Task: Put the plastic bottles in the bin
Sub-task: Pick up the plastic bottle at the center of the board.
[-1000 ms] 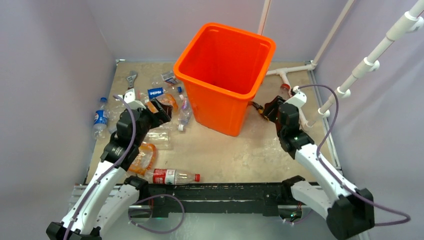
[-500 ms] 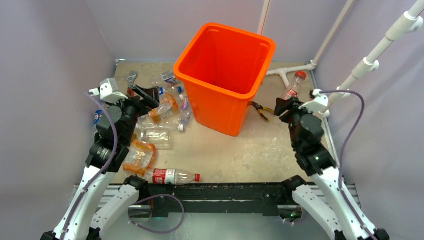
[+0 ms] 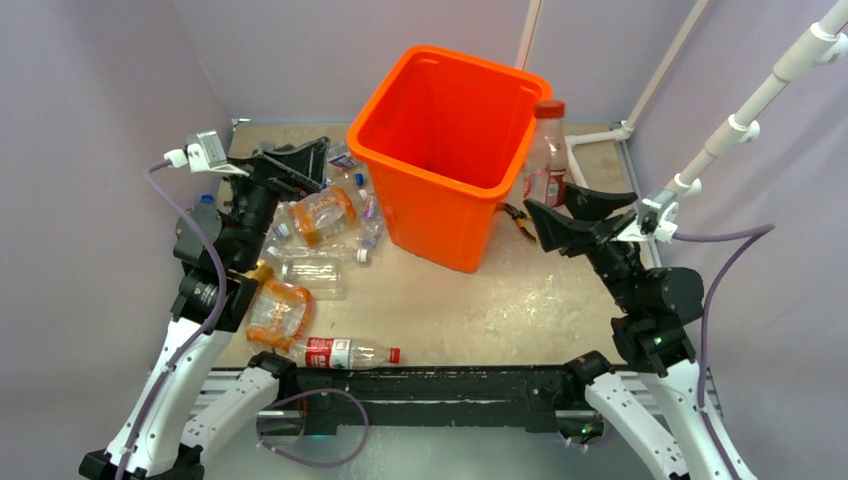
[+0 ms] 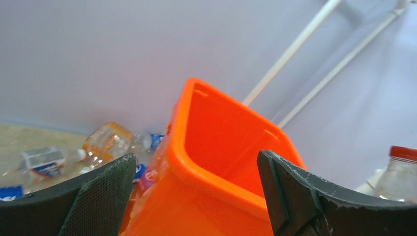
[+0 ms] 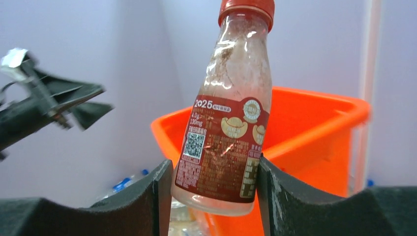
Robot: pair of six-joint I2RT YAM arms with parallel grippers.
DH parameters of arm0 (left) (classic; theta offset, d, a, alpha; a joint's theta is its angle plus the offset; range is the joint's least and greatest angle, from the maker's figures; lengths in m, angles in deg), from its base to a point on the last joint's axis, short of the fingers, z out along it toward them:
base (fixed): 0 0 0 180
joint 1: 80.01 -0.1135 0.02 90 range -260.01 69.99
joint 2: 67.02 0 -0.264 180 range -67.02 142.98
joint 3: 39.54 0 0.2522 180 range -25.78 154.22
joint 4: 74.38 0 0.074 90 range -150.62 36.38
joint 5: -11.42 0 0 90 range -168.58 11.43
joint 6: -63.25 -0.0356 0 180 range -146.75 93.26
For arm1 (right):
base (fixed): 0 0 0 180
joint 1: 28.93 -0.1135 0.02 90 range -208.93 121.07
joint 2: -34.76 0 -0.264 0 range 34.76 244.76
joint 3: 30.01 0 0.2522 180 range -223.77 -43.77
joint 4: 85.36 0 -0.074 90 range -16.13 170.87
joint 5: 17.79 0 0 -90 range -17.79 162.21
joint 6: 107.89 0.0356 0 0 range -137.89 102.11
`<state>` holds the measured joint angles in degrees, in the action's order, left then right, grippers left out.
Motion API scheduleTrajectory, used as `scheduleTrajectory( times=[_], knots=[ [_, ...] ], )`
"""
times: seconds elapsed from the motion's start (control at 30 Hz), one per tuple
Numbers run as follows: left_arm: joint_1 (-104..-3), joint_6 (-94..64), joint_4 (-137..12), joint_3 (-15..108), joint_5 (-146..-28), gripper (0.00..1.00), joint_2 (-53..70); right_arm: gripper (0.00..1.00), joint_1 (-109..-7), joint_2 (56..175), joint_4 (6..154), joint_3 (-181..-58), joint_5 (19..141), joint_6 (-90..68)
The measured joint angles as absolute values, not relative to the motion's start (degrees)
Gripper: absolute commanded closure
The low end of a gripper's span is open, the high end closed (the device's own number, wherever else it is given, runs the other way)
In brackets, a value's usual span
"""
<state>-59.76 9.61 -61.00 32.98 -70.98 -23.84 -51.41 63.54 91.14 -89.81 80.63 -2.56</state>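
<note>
Red-capped bottle [image 3: 547, 150] beside orange bin [image 3: 440, 215]

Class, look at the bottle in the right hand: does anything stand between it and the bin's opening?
Nothing visible except the right rim of the bin; the red-capped bottle, gripped by the right hand, sits just outside it.

— How do the arms look?
— White shells, black joints: the left arm [image 3: 175, 385], left of the bin [image 3: 440, 220], and the right arm [image 3: 655, 300], right of it. A purple cable [image 3: 725, 238] loops off each.
— Fingers [image 4: 101, 201]?
— Black wedges; one has a dimpled pad.
</note>
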Motion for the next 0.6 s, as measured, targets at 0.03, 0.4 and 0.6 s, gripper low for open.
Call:
scheduleTrajectory(
  times=[0.03,0.4,0.6],
  knots=[
    [-59.76,9.64,-62.2,33.05,-72.36,0.08,-23.54,0.72,-51.41,64.13,92.19,-89.81,83.78,-2.58],
    [-59.76,11.95,-77.02,35.36,-95.68,0.07,-17.05,0.73,-51.43,66.95,108.29,-86.54,108.11,3.86],
    [-59.74,18.38,-86.51,37.72,-108.4,0.01,-12.59,0.74,-51.45,69.79,118.33,-84.63,114.99,10.16]
  ],
)
